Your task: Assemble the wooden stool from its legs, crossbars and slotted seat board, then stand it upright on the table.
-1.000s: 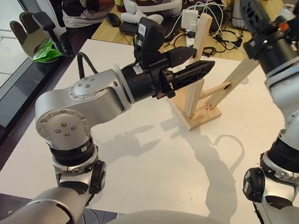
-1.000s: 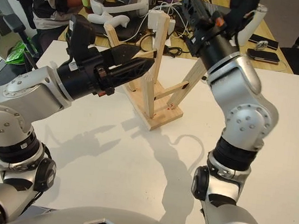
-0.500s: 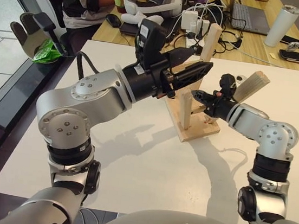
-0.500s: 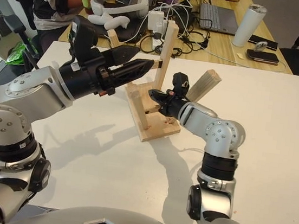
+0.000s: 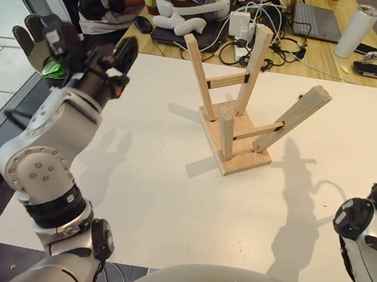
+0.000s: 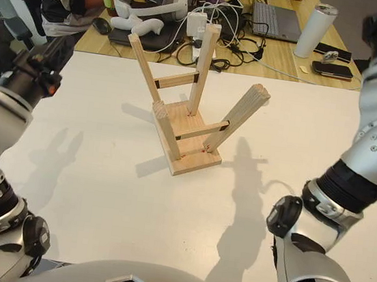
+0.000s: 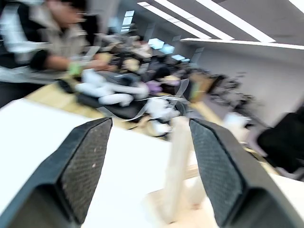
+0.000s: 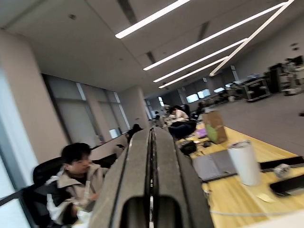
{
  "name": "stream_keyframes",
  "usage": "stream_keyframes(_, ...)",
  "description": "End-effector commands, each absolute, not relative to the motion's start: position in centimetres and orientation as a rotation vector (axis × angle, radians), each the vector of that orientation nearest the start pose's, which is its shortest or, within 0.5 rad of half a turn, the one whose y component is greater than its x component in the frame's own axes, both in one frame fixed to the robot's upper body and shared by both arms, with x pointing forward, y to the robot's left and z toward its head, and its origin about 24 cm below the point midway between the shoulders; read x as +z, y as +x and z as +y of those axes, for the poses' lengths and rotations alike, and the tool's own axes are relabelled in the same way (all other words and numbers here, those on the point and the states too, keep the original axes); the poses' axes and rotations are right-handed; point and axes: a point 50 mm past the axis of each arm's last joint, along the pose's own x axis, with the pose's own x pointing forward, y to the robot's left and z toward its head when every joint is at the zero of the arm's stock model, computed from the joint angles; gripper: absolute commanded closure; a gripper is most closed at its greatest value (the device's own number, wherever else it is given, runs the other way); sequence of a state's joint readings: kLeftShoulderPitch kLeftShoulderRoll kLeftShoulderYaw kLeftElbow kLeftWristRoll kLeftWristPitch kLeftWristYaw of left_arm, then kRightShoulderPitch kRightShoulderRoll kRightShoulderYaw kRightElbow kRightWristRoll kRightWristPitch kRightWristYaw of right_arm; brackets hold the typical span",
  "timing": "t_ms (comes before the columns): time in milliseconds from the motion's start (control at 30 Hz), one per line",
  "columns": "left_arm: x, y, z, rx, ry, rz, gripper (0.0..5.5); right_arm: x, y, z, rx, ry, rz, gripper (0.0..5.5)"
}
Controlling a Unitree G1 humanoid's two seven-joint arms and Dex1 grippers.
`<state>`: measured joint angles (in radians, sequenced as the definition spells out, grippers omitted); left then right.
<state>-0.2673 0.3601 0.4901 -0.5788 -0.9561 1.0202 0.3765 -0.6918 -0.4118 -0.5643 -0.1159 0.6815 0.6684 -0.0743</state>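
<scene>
The assembled stool (image 5: 243, 117) lies seat-down on the surface (image 5: 167, 200), left hand (image 7: 151, 127) spread, right hand (image 8: 152, 135) pressed together empty, so the next move looks like gripping and flipping it upright.

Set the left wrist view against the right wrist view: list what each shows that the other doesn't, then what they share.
Left wrist view, not the right: the left gripper open, framing a blurred stool leg, and the white table. Right wrist view, not the left: the right gripper shut with nothing in it, and beyond it a white tumbler and a laptop. Both: the wooden desk and ceiling light strips.
</scene>
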Motion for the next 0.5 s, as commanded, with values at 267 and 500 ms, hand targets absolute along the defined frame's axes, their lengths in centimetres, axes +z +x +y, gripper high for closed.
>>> stream_keyframes(267, 15.9, 24.5, 8.7, -0.122, -0.423, 0.422, 2.5, 14.8, 25.7, -14.1, 0.361, 1.16, 0.28, 5.5)
stream_keyframes(500, 16.5, 22.2, 3.3, -0.412, -0.414, 0.506, 2.5, 15.2, 23.8, -13.1, 0.496, 1.072, 0.404, 5.5)
